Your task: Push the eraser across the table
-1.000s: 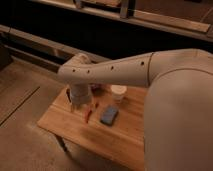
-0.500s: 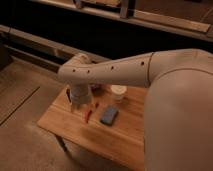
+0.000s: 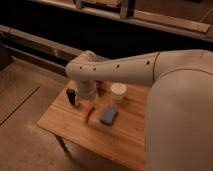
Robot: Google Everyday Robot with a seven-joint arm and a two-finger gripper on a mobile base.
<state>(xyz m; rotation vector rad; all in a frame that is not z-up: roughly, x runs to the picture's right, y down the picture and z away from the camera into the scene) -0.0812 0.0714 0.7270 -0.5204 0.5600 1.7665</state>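
Bench [image 3: 117, 142] with a light plank top, seen from above and behind the robot's arm [image 3: 130, 70]. The arm enters from the right, crosses the far side of the bench and bends down at the wrist.

The gripper [image 3: 86, 101] hangs below the wrist over the far-left part of the top, well above the wood. The jaws stand apart. A small dark piece [image 3: 71, 96] sits just left of it; it may be part of the gripper or a separate thing.

The eraser [image 3: 109, 115], a flat blue block, lies near the middle of the top, its long side tilted to the planks. It is apart from the gripper. A thin red stick [image 3: 89, 111] lies between them, just beside the eraser's left side and below the gripper. It does not touch the eraser; contact with the gripper cannot be told.

A white cup [image 3: 118, 92] stands upright behind the eraser, near the far edge and close under the arm.

Bare wood runs from the eraser to the near edge and out to the left corner. To the right the top passes under the robot's pale body [image 3: 180, 125], which hides that edge. The far edge is largely hidden by the arm.

Floor [image 3: 25, 100] surrounds the left corner, and dark rails [image 3: 45, 42] run behind.
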